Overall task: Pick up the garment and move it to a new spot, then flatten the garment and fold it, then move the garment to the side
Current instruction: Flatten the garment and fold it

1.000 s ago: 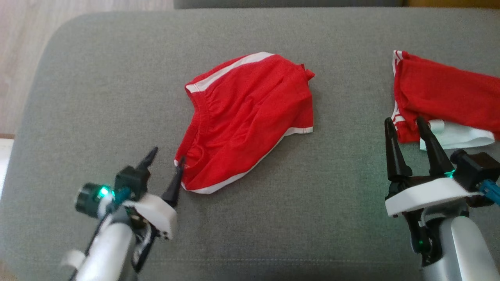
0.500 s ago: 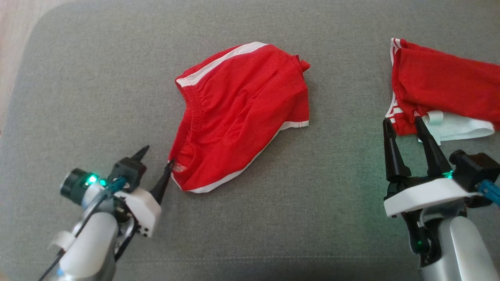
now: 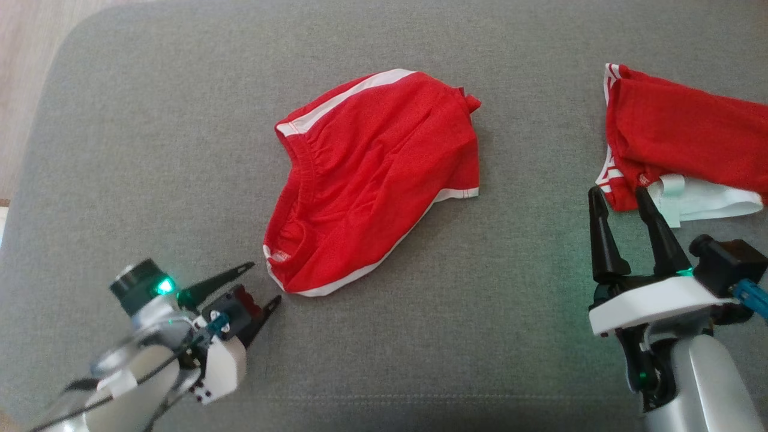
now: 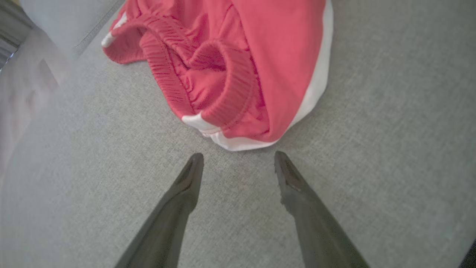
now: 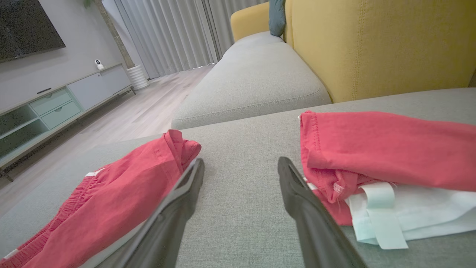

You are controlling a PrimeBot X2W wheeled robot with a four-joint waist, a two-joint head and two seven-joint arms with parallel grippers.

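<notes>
Red shorts (image 3: 375,180) lay rumpled near the middle of the grey sofa cushion (image 3: 150,150), with the elastic waistband corner nearest the left pincer (image 3: 265,281). Over the last second that pincer rolled onto its side and drew back. One finger had been touching the waistband corner; now both tips stood apart, just short of the white hem and not in contact. I judged this a re-aim for a grasp at that corner, with the pick-up not yet begun. The right pincer (image 3: 617,192) was unchanged, fingers apart and empty, at the edge of the second red garment (image 3: 684,132). Count: two red garments, one white cloth (image 3: 714,204) under the right-hand one, two pincers.
</notes>
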